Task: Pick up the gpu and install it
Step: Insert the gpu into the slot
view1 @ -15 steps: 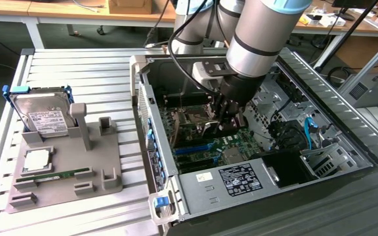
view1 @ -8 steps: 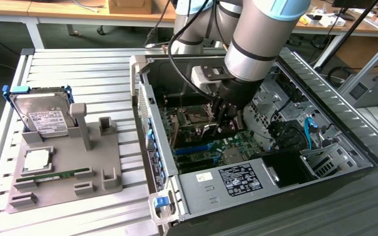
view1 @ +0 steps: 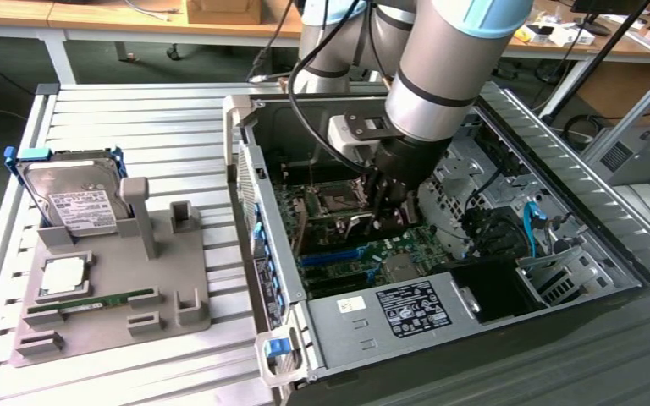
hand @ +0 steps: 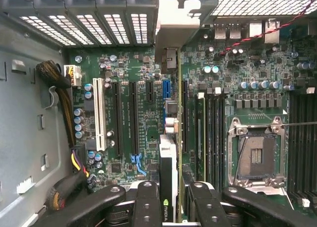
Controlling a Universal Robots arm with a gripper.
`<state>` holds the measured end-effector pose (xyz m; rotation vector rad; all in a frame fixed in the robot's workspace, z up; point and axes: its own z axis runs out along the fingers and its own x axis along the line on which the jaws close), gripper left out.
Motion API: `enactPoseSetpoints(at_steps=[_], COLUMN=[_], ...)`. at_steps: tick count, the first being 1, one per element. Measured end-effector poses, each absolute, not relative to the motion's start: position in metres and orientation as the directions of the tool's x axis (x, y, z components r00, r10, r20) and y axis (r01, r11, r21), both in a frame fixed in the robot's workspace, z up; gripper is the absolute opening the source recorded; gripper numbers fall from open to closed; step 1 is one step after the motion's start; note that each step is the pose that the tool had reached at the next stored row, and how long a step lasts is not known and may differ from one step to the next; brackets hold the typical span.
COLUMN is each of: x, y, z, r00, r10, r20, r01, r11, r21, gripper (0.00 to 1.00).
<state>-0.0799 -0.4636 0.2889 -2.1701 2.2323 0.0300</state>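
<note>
One gpu between opening fingers, inside the computer case

1. Table (view1: 133,118): white, slatted; the computer case stands on it.
2. Computer case (view1: 551,144): lies open on its side, and serves as the reference for every place below.
3. Motherboard (hand: 124,68): green board on the floor of the case, with rows of long expansion slots.
4. Tray (view1: 111,338): grey parts holder on the table, just outside the case on the exterior view's left.
5. Hard drive (view1: 71,199): silver with a white label, propped upright in the tray, well apart from the case.
6. My gripper (view1: 396,207) (hand: 173,199): reached down into the middle of the case, opening around the gpu, with black fingers (hand: 147,202) on either side of it.
7. Gpu (hand: 168,157): inside the case, edge-on over the motherboard and running parallel with the expansion slots, its metal bracket end towards the case's rear wall. I cannot tell whether its lower edge touches a slot.
8. Processor socket (hand: 257,155): square, on the motherboard inside the case, beside the gpu.
9. Memory stick (view1: 94,302): narrow and green, lying in the tray outside the case.
</note>
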Motion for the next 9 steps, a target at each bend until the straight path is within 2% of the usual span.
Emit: enactPoseSetpoints(at_steps=[9], x=[-0.0832], y=[-0.4661], z=[0.2889], r00=[-0.030], r10=[-0.999], r20=[-0.033], r01=[-1.000], r11=[0.031], r21=[-0.006], gripper=[0.27])
